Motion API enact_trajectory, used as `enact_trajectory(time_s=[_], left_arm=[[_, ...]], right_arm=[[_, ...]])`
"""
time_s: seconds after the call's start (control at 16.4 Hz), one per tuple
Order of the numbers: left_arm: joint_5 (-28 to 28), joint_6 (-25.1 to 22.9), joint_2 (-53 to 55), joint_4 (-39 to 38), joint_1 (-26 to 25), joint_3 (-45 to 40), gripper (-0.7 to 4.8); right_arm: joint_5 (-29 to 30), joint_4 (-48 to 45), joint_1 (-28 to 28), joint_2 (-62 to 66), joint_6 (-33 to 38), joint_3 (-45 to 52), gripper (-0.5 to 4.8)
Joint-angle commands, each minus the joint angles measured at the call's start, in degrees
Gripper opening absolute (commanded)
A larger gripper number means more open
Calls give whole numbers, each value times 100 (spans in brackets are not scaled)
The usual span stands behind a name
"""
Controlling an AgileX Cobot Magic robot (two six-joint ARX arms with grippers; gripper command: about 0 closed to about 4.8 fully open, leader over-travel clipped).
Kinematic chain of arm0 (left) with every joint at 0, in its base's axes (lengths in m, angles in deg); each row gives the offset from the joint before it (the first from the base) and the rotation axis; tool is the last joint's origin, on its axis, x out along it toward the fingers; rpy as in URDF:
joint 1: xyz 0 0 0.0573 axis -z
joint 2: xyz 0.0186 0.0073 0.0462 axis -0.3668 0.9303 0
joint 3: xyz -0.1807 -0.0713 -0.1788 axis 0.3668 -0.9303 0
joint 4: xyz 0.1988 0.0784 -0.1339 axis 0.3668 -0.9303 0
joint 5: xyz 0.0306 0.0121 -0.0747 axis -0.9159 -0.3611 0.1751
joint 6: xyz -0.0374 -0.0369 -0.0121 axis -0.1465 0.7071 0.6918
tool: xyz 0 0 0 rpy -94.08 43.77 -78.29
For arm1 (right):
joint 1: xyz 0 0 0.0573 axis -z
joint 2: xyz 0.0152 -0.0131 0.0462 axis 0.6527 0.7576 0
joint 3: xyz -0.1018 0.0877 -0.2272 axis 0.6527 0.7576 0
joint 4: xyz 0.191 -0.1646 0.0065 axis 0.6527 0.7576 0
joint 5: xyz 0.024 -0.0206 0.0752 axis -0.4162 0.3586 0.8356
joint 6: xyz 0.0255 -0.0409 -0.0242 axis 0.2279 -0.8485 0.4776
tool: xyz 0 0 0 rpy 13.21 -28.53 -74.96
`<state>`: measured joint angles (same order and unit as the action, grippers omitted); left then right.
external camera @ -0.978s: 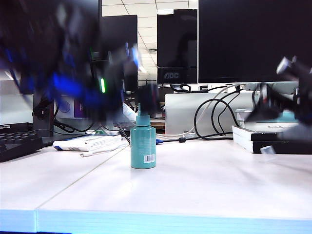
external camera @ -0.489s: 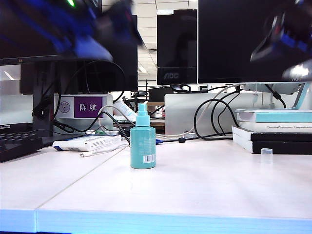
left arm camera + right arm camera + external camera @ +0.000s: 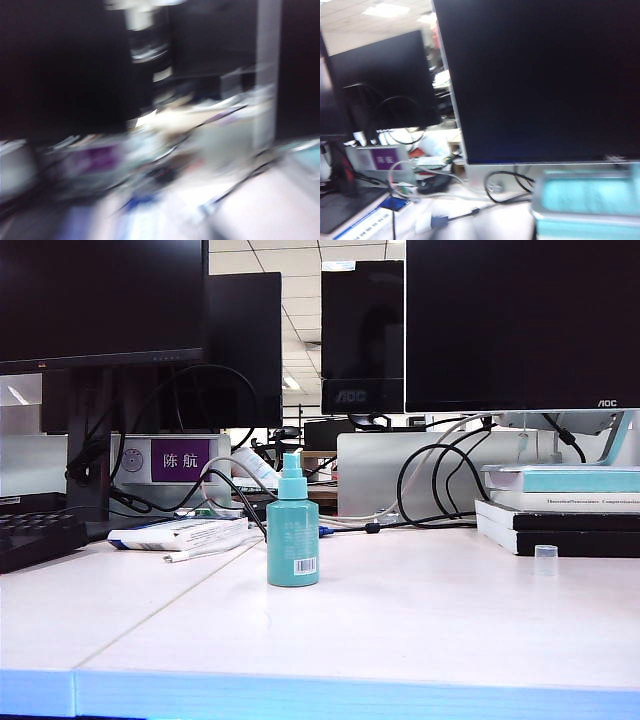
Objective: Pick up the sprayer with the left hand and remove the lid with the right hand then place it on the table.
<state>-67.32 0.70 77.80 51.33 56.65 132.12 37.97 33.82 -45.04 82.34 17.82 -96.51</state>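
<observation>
Monitor (image 3: 355, 335) marked AOC, grippers out of view

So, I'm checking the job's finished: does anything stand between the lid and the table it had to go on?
Nothing visible. The lid stands upright on the table, right of the sprayer; neither gripper is in view.

- left wrist view smeared by motion blur all over; only dark shapes and pale streaks, nothing nameable
- left gripper, right gripper: neither shows in any view, jaws unreadable
- keyboard (image 3: 35, 536) cut by left edge of exterior view
- book stack (image 3: 560, 510) cut by right edge
- lid (image 3: 545, 558) tiny, lower right, details too small
- barcode on sprayer (image 3: 293, 538) too small to read
</observation>
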Motion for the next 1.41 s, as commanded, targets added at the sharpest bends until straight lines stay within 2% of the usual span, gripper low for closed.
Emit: enact_trajectory(time_s=[0.06, 0.18, 0.37, 0.49, 0.55, 0.61, 0.73, 0.79, 0.86, 0.98, 1.1, 1.16, 1.22, 1.28, 1.35, 1.41], left_arm=[[-629, 72, -765, -1305, 0, -94, 205], [-750, 92, -1561, -1388, 0, -645, 205], [-437, 70, -2983, -1355, 0, -1897, 202], [-334, 79, -3534, -352, 0, -2583, 105], [-551, 431, -3506, 302, -24, -2839, 66], [-457, 262, -3410, 614, -35, -3021, 64], [-374, 17, -3174, 643, -37, -3563, 65], [-70, -87, -3161, 651, -37, -3757, 65], [254, -275, -3161, 680, -37, -4006, 65], [256, -439, -3161, 691, -39, -4225, 66], [247, -363, -3163, 627, -39, -4328, 65], [245, -361, -3161, 597, -37, -4325, 65], [0, -367, -3163, 643, -35, -4325, 65], [-573, -317, -3163, 634, -35, -4325, 66], [-568, -271, -3163, 634, -35, -4325, 66], [-568, -271, -3163, 634, -35, -4325, 66]], right_arm=[[-76, 903, -4, -752, 42, 9, 16], [-83, 1064, -4, -1211, 42, 199, -3], [-111, 977, -2, -1851, 195, 953, -3], [-195, 575, -2, -2050, 498, 1554, -2], [-243, 348, -2, -2048, 496, 1794, -2], [-396, 186, 2, -2063, 496, 2037, -2], [-352, 39, 0, -2044, 393, 2448, -2], [-323, 195, -2, -2046, 166, 2448, -2], [-302, 319, -2, -2046, -361, 2448, -2], [-184, 352, -2, -2046, -675, 2448, -2], [-155, 527, -2, -2046, -686, 2448, -2], [33, 763, -2, -2048, -686, 2448, -2], [341, 1086, -2, -2048, -684, 2448, -1], [-33, 1172, -2, -2048, -619, 2448, -1], [-632, 1296, 2, -2048, -542, 2448, -1], [-726, 1460, 4, -2048, -245, 2448, -1]])
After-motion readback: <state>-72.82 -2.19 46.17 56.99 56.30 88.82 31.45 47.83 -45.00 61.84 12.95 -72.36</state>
